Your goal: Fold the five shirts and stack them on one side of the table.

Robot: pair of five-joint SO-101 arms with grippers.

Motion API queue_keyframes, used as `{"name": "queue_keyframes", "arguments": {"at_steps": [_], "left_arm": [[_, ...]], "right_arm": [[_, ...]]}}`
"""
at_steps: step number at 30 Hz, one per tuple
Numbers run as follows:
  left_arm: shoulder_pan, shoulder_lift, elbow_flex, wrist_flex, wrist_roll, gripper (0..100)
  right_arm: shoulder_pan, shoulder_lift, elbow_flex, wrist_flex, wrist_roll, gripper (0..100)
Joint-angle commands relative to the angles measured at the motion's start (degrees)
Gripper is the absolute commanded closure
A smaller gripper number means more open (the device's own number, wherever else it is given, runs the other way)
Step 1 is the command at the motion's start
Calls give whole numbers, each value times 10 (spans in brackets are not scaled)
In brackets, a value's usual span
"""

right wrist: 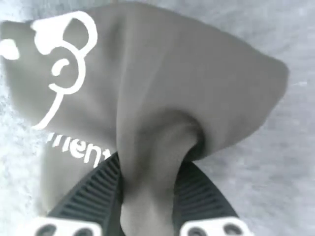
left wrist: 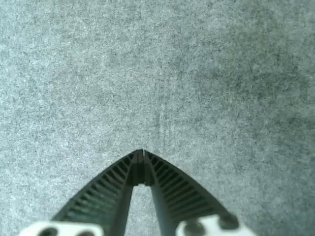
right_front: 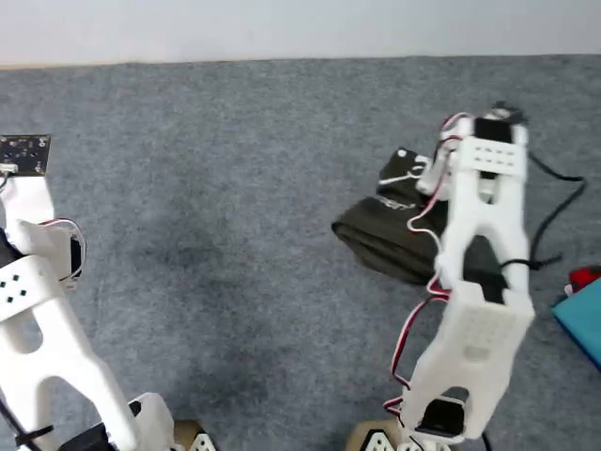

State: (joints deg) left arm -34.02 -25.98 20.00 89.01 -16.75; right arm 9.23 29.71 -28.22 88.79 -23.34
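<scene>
Left end effector point(left wrist: 142, 164) pressed together, holding nothing, over the grey worktop point(left wrist: 157, 73). Dark shirt point(right_front: 380, 235) sits bunched right of centre, and the right end effector point(right wrist: 147, 169) pinches a fold of it. Risk: the bunched grip slips, or a pull drags the whole heap and spoils any fold. The shirt has a white line graphic and partial lettering, no whole word readable.

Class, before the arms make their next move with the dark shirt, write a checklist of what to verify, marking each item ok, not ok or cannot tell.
1. Grip: right tool shut on the dark shirt: ok.
2. Spare arm: left tool shut, holding nothing: ok.
3. Fabric lying flat: not ok, bunched at the grip.
4. Spacing: left tool well apart from the dark shirt: ok.
5. Whether the blue item at the edge of the table is a shirt: cannot tell.
</scene>
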Motion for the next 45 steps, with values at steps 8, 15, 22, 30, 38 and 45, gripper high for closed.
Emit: {"name": "queue_keyframes", "arguments": {"at_steps": [8,15,22,30,38,45], "left_arm": [[1,-16,-4,-4,-20,997],[1,-16,-4,-4,-40,997],[2,-15,-2,-4,-39,997],[2,-13,-2,-4,-39,997],[2,-13,-1,-4,-39,997],[2,-13,-1,-4,-39,997]], "right_arm": [[160,-134,-13,22,158,989],[254,-157,-13,21,236,989],[332,-157,-13,-2,282,989],[400,-158,-13,-44,329,989],[438,-204,-13,-44,351,989],[475,-213,-11,-91,353,989]]}}
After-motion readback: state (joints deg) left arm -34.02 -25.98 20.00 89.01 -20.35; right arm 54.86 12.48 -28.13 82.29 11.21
